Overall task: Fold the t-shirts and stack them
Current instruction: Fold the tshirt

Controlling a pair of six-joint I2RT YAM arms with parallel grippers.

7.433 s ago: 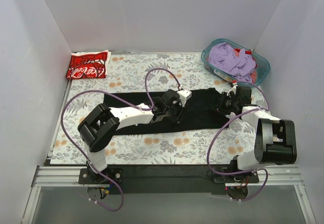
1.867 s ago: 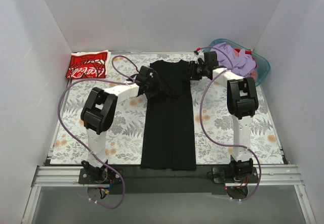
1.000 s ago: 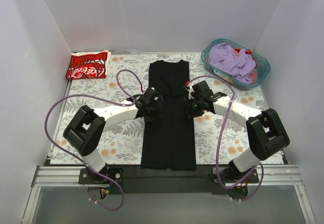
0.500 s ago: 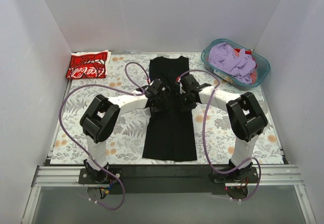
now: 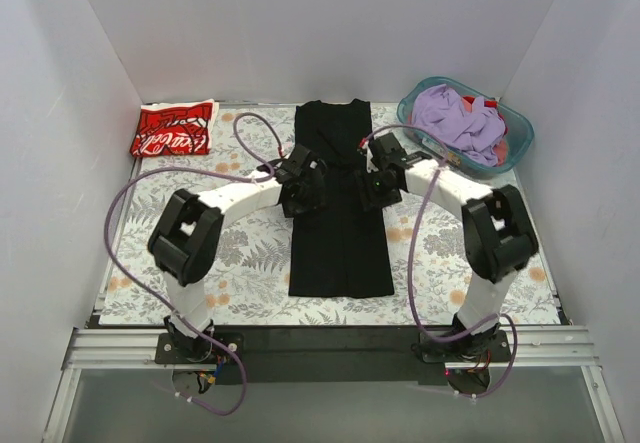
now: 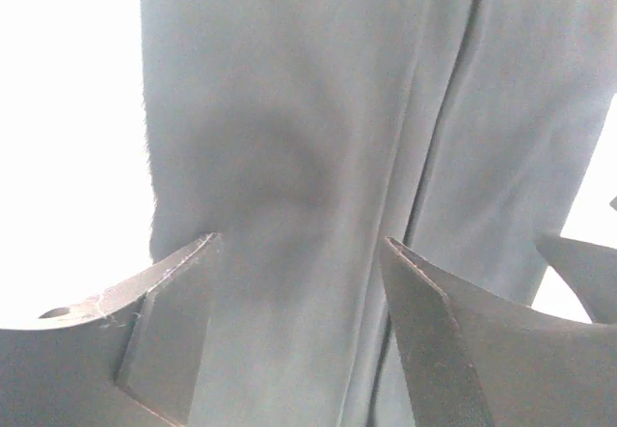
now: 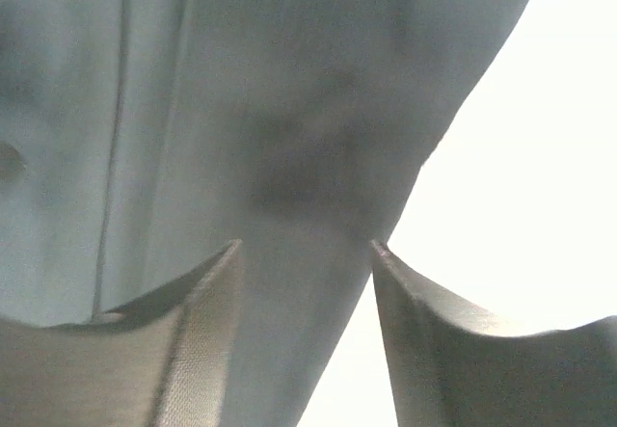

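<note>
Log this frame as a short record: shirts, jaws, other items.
black t-shirt: folded into a long narrow strip, flat along the table centre
red t-shirt: folded, far left corner
left jaws: apart, over the strip's left edge
right jaws: apart, over its right edge
basket: far right corner, holding purple clothes

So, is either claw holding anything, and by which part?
Nothing is held: left claw and right claw stand open above the black t-shirt, at its sides.
</note>
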